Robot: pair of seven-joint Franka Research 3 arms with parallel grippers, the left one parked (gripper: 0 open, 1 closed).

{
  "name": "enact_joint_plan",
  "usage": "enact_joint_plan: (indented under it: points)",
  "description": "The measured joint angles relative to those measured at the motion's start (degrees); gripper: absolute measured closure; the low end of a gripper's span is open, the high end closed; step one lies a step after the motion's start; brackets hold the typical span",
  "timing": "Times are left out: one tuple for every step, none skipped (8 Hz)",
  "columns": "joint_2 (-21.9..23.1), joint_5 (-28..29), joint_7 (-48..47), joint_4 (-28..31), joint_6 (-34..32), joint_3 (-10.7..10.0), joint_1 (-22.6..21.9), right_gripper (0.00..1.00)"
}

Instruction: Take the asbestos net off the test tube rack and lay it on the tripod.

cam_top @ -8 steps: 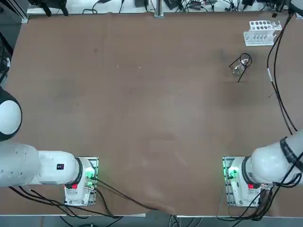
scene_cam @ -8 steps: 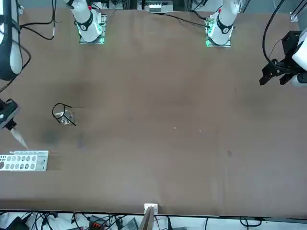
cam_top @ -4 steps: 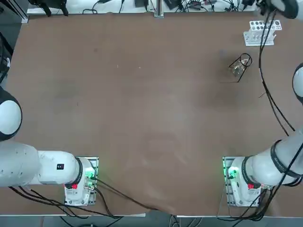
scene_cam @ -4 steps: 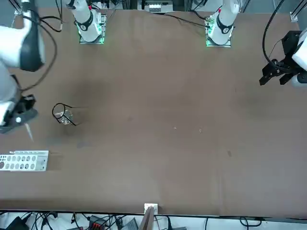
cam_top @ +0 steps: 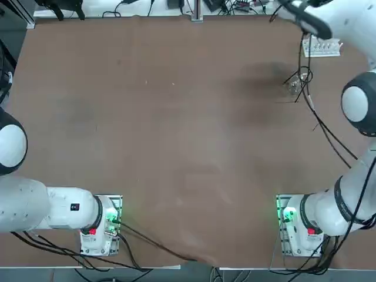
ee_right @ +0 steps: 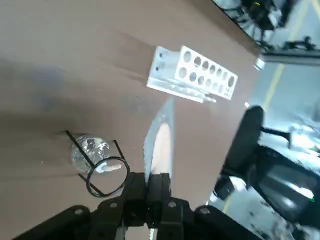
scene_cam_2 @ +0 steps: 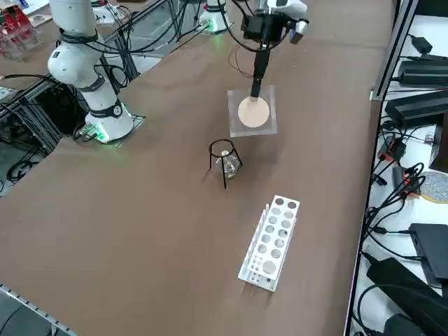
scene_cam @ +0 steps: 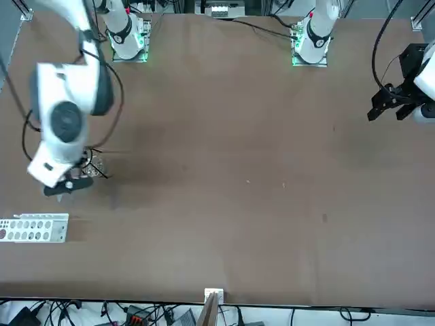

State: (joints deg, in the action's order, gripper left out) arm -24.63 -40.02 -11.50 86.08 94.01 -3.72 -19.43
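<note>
A: Start from the right side view, nearest thing first. What's closest?

B: The test tube rack, white, two rows of round holes on top, standing on the brown desk with nothing on it.

A: And beyond the rack?

B: The tripod, a dark thin-wire stand with a ring top, apart from the rack. Something small and clear, like glass, sits under its ring; I can't say what it is. Nothing rests on the ring.

A: Where's the asbestos net, then?

B: Beyond the tripod. The asbestos net hangs in the air, tilted, its round beige disc facing that camera. It touches neither the tripod nor the rack.

A: What carries it?

B: The right hand. Its two fingers are pinched together on the net's upper edge, and the net dangles below them. The wrist view shows it too: the fingers clamp the net edge-on.

A: Anything farther than that?

B: The arm's white base, off to the side of the net, and the other arm's white base, farther back.
</note>
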Motion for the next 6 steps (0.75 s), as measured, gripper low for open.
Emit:
enact_joint_plan:
  points:
    - [-2.58,-3.17,-6.92,0.00,-2.22,-0.01,-2.40,0.98]
    - [-5.04,-4.50,-13.03,-0.02,-4.11,-0.03,-4.28,0.98]
    - [-7.20,-5.39,-18.33,-0.02,-5.99,-0.05,-5.57,0.98]
    - [-9.07,-6.69,-22.74,-0.01,-8.35,-0.07,-6.28,0.98]
    - [-10.77,-8.38,-26.21,0.01,-11.43,-0.07,-6.65,0.98]
    - [-12.68,-9.69,-29.33,0.03,-14.16,-0.09,-6.96,0.98]
